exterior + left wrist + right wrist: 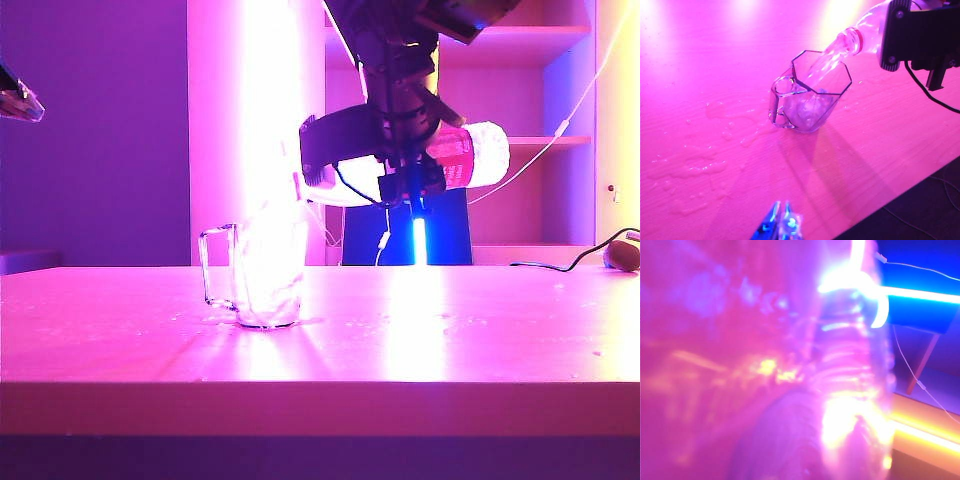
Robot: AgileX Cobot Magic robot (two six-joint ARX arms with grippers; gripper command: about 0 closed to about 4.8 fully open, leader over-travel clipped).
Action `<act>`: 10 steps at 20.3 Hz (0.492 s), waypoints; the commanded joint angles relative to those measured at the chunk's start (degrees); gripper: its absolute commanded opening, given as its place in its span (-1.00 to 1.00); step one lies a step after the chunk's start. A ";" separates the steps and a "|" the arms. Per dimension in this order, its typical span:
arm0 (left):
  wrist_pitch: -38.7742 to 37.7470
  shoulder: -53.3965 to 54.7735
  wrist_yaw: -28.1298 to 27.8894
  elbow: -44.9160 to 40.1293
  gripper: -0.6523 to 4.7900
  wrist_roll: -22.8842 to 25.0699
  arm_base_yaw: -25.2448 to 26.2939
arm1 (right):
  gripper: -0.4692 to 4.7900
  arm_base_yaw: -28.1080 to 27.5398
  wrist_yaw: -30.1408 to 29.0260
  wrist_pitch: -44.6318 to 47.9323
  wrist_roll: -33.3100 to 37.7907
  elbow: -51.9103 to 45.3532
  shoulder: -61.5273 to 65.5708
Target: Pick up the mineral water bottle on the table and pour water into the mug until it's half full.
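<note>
Seen under strong pink-magenta light throughout. On the wooden table (pixel 450 340), a clear glass mug (pixel 268 280), upright, squarish handle (pixel 218 266) turned toward the left side of the exterior view. From the left wrist view, an angular, many-sided rim on the mug (pixel 812 95) and a little water (pixel 810 107) pooled in the bottom.

Above the mug and to its right in the exterior view, the mineral water bottle (pixel 440 160), tipped close to level, base pointing away from the mug, red label (pixel 452 158) partly showing behind the gripper. Neck (pixel 850 41) lowered over the far edge of the mug rim, no cap on it, a clear stream (pixel 826 57) running from the mouth down into the mug.

Right gripper (pixel 400 165) clamped round the bottle's body, black fingers on either side of it, arm coming down from above. In the right wrist view, only a blurred, glaring stretch of the bottle (pixel 850 390) filling most of the frame.

Left gripper (pixel 18 103) well apart from the mug, high at the left edge of the exterior view, holding nothing; tips (pixel 782 225) close together in its own wrist view, though whether fully closed cannot be told.

Around the mug, on the handle side, spilled water (pixel 695 165) spread in puddles and drops across the tabletop.
</note>
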 commanded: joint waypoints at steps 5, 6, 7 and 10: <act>0.02 -0.09 0.07 0.31 -0.78 0.02 -0.02 | 0.15 0.26 1.92 1.92 0.02 0.66 -0.90; 0.02 -0.09 0.07 0.31 -0.78 0.02 -0.02 | 0.15 0.26 1.84 1.92 0.04 0.66 -0.90; 0.02 -0.09 0.07 0.31 -0.78 0.02 -0.02 | 0.15 0.26 1.79 1.92 0.11 0.66 -0.90; 0.02 -0.07 0.07 0.31 -0.78 0.02 -0.02 | 0.15 0.26 0.68 0.92 4.11 0.66 -0.90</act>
